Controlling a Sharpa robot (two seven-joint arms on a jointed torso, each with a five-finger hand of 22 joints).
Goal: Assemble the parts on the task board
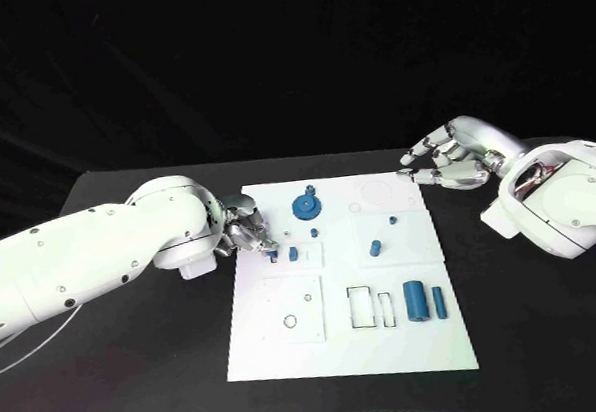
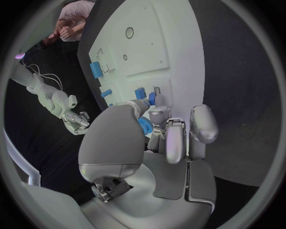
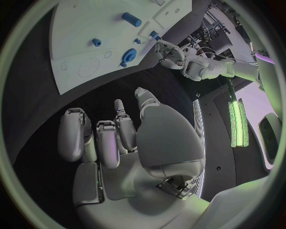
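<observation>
Currently left hand [image 1: 244, 234] pinches a blue part [image 2: 145, 126]; right hand [image 1: 446, 164] curled, holding nothing.

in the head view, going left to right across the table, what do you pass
left hand → blue gear → small peg → large blue cylinder → right hand
</observation>
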